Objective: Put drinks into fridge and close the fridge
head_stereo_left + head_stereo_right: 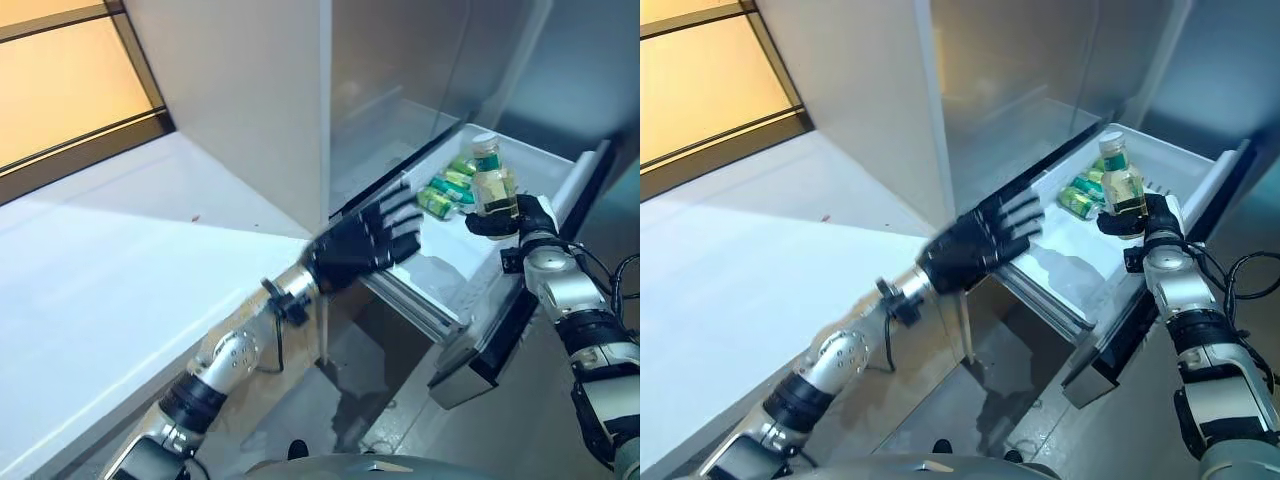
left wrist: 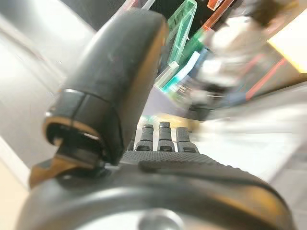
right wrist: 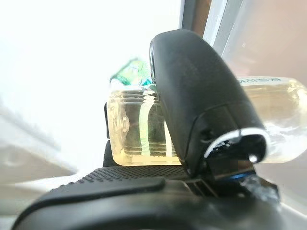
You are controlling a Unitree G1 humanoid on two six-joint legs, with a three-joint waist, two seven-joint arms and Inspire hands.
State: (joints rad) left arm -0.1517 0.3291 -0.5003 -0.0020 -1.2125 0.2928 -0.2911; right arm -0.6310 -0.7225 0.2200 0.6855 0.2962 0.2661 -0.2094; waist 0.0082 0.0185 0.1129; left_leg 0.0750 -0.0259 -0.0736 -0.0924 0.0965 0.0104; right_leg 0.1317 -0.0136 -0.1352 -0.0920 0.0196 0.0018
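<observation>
My right hand (image 1: 528,222) is shut on a clear bottle (image 1: 493,182) of yellowish drink with a white cap. It holds the bottle upright over the white fridge drawer (image 1: 545,160). The bottle also shows in the right wrist view (image 3: 139,136) under my thumb (image 3: 201,96). Green cans (image 1: 447,189) lie in the drawer just beside the bottle. My left hand (image 1: 362,244) is open with fingers spread, at the drawer's near front corner by the edge of the fridge body (image 1: 250,100). Its fingers (image 2: 163,139) show straight in the left wrist view.
The fridge's shiny grey front is behind the drawer. A white counter (image 1: 110,250) runs along my left. The drawer's dark front panel (image 1: 500,340) hangs out below my right arm, above the grey floor (image 1: 330,400).
</observation>
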